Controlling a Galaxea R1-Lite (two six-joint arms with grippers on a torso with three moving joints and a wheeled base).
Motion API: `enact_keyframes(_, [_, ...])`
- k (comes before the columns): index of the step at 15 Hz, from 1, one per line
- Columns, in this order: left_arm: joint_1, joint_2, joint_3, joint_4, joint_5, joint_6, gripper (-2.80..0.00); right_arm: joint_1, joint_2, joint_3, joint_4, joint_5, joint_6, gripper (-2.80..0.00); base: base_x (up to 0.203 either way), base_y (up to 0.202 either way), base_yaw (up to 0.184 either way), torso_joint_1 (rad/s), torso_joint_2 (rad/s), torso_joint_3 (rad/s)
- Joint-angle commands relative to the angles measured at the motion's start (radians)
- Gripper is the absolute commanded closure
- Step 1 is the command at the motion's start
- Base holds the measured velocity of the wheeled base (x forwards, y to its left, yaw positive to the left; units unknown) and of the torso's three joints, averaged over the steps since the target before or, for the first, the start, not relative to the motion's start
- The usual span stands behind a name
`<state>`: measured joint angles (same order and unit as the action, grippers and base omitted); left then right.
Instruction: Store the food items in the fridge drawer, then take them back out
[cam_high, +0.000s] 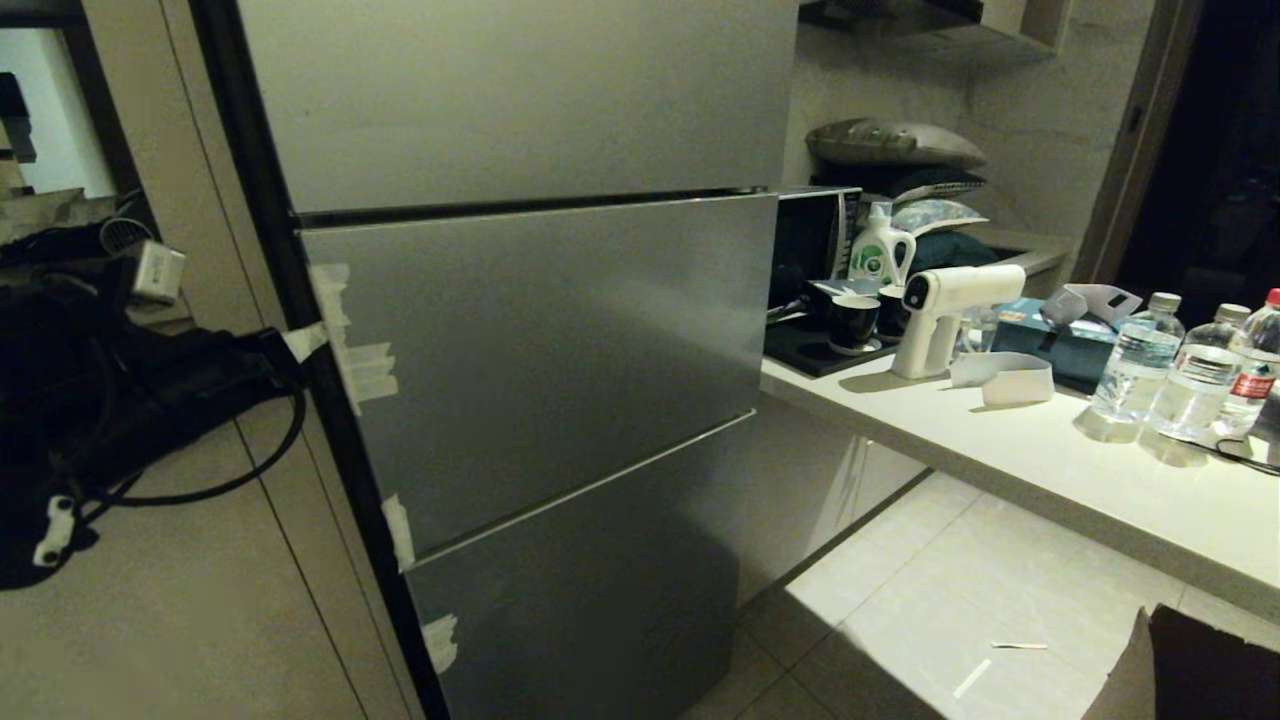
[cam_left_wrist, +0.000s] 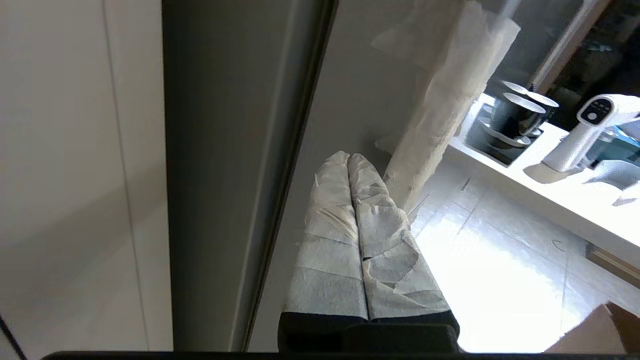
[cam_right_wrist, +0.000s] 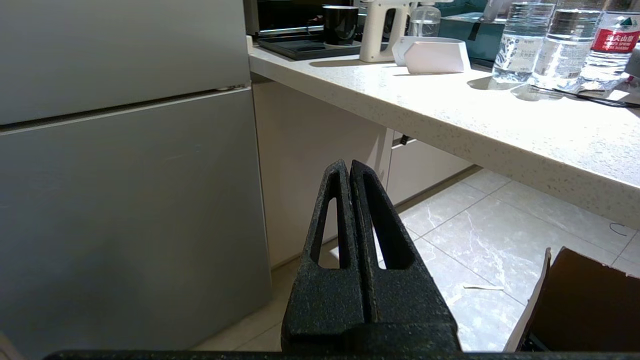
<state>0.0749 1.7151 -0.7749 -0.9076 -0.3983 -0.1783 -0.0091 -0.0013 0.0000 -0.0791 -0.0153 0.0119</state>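
The fridge drawer (cam_high: 560, 350) is the middle brushed grey panel, and I see only its front; white tape scraps (cam_high: 355, 365) stick to its left edge. My left gripper (cam_high: 300, 342) reaches in from the left to that taped edge. In the left wrist view its tape-wrapped fingers (cam_left_wrist: 330, 215) are pressed together with nothing between them, lying alongside the grey panel (cam_left_wrist: 350, 100) near a tape scrap (cam_left_wrist: 445, 110). My right gripper (cam_right_wrist: 348, 164) hangs low and shut, empty, facing the fridge's lower panels. The food items are out of view.
A white counter (cam_high: 1000, 440) runs along the right with water bottles (cam_high: 1135, 365), a white spray gun (cam_high: 940, 310), black cups (cam_high: 853, 322) on a tray and a microwave (cam_high: 815, 240). A cardboard box (cam_high: 1190, 670) sits on the tiled floor. A beige cabinet wall (cam_high: 200, 600) flanks the fridge's left.
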Motion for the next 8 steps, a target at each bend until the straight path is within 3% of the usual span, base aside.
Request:
enact_keyframes(1, [-0.02, -0.008, 0.0, -0.002, -0.01, 0.0, 0.0, 0.0, 0.001, 0.026, -0.001, 0.0, 0.0, 0.0, 0.0, 0.0, 0.0, 0.0, 0.0, 0.0])
enact_keyframes(8, [-0.037, -0.043, 0.049, -0.002, -0.017, 0.011, 0.0, 0.0, 0.001, 0.026, 0.001, 0.0, 0.0, 0.0, 0.0, 0.0, 0.0, 0.0, 0.0, 0.0])
